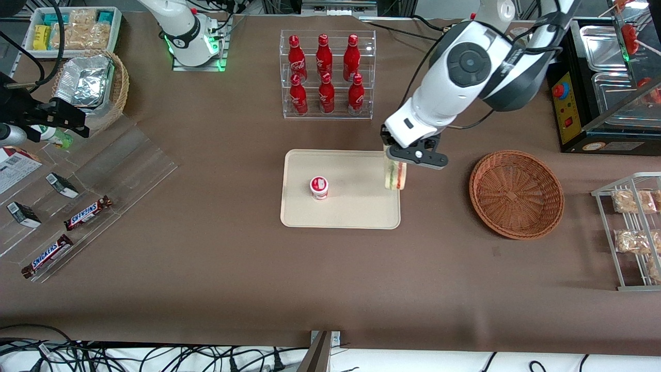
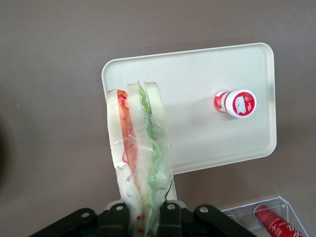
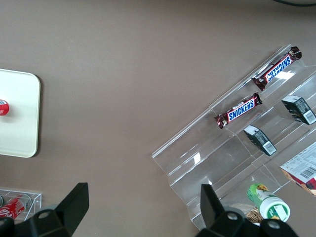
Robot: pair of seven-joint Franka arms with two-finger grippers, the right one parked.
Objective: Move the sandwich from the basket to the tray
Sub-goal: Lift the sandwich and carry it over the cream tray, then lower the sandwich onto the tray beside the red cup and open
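Observation:
My left gripper is shut on the wrapped sandwich, which hangs below it over the edge of the cream tray nearest the basket. In the left wrist view the sandwich shows white bread with red and green layers, pinched between the fingers, its tip over a corner of the tray. The reddish-brown wicker basket lies beside the tray toward the working arm's end and holds nothing.
A small red-and-white cup stands on the tray, also in the left wrist view. A clear rack of red bottles stands farther from the front camera than the tray. A wire snack rack stands at the working arm's end.

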